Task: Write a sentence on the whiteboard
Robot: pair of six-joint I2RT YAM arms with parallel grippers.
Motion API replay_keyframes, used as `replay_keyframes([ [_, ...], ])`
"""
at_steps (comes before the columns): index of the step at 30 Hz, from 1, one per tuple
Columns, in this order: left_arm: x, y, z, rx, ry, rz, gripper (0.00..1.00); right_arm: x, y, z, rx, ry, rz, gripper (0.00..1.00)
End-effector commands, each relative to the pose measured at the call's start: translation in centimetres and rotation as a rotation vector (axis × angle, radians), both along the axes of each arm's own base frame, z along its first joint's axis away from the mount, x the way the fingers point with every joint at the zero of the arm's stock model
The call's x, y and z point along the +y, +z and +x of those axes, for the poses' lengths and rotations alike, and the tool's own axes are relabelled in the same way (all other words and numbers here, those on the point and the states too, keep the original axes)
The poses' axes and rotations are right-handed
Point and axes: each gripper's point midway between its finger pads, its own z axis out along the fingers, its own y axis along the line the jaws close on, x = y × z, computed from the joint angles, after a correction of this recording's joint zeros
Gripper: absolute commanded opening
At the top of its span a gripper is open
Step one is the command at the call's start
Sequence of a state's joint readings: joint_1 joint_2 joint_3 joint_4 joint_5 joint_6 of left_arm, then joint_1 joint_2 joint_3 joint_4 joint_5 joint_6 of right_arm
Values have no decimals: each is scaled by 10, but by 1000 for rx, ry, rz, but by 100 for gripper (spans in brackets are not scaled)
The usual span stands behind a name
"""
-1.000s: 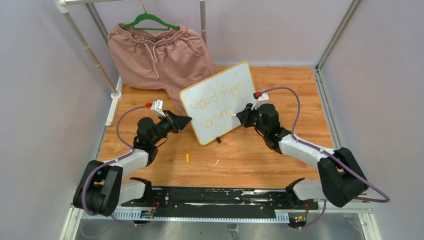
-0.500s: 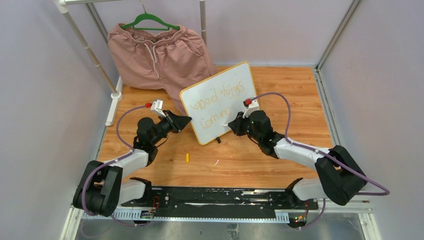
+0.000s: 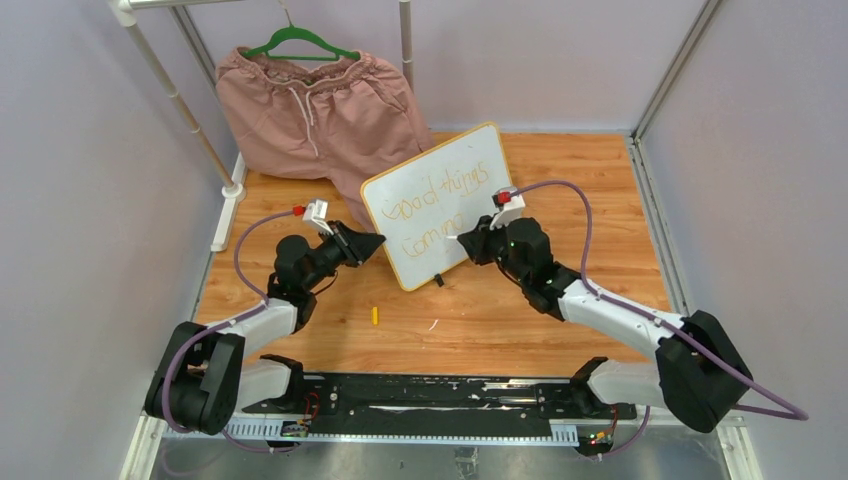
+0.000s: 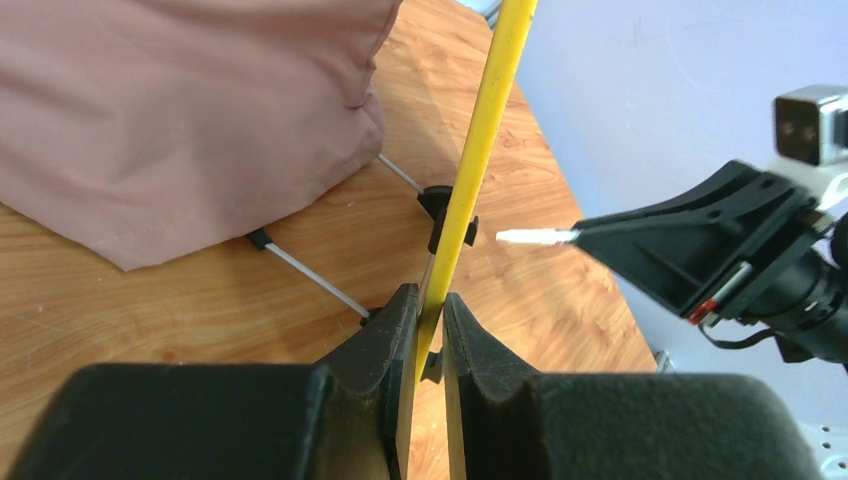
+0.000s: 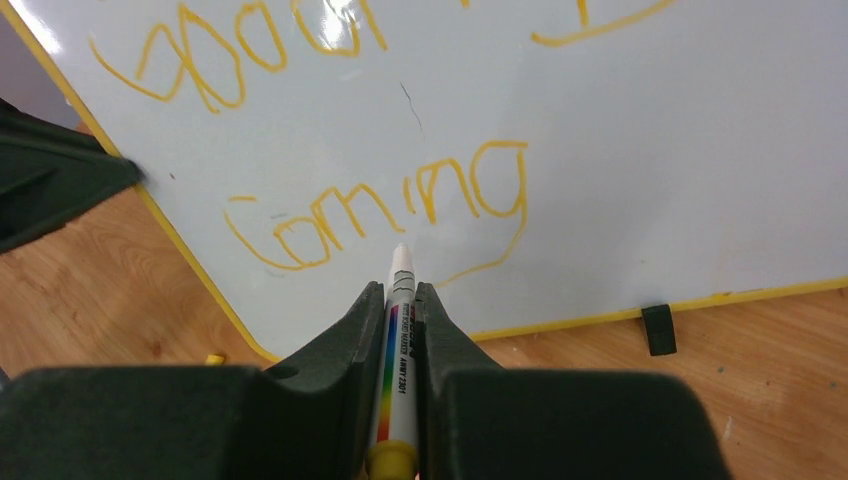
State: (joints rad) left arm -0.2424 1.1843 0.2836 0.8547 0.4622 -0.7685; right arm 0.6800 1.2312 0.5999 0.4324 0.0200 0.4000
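While the whiteboard [image 3: 425,265] stands tilted at the centre of the overhead frame on the wooden table [image 3: 560,180], my left gripper [image 4: 430,330] is clamped on its yellow edge and my right gripper [image 5: 400,300] is pinched tight around a white marker [image 5: 400,265]. The sentence [image 3: 441,192] runs in orange over two lines, and the right wrist view cuts off most of the upper one. The marker tip sits just under "coming"; I cannot tell if it touches. Pink shorts [image 3: 315,115] on a green hanger [image 3: 300,42] fill the upper left, one leg partly behind the board.
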Motion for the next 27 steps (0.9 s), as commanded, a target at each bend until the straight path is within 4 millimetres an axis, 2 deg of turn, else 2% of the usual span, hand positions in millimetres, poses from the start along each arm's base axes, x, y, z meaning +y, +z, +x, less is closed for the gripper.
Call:
replay_keyframes([
  [1, -7, 8, -6, -36, -40, 1, 18, -6, 42, 13, -102, -37, 14, 0],
  [12, -7, 7, -6, -35, -40, 6, 19, 7, 68, 32, -168, -22, 46, 0],
  [27, -8, 7, -5, -35, -43, 8, 19, 14, 66, 49, -166, -30, 44, 0],
])
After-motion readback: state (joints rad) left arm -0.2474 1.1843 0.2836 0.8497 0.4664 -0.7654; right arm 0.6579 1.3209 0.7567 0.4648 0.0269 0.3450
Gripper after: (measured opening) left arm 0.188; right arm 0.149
